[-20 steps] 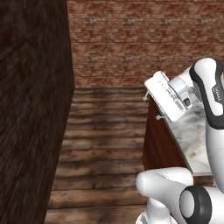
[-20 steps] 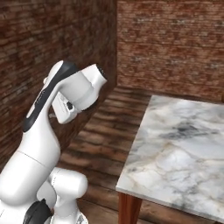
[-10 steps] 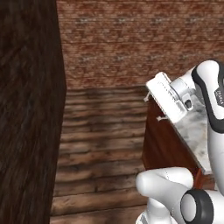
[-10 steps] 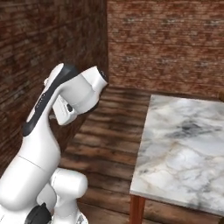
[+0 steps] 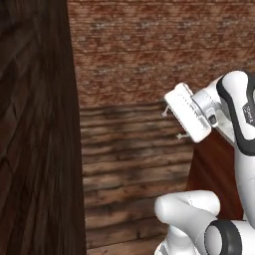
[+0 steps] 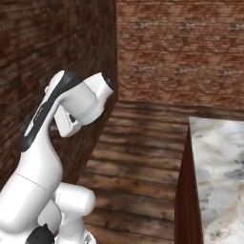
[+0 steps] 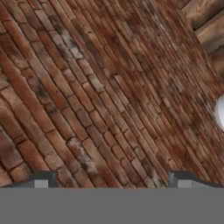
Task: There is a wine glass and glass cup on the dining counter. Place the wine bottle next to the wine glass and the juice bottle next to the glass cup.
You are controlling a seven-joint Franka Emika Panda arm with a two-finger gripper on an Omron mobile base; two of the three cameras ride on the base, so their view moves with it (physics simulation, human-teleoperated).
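Claw (image 5: 170, 124) held high, fingers spread apart and gripping nothing, aimed at the brick wall (image 7: 96, 87); the marble counter (image 6: 217, 176) sits off to its right.

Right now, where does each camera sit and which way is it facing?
Left base view: behind the arm's left, facing the brick wall and plank floor; the gripper and arm at right.
Right base view: behind its right, facing the same wall; dining counter at right, arm at left.
Hand view: on the hand, facing brick; fingertips wide apart.
Both base views share wall and floor.
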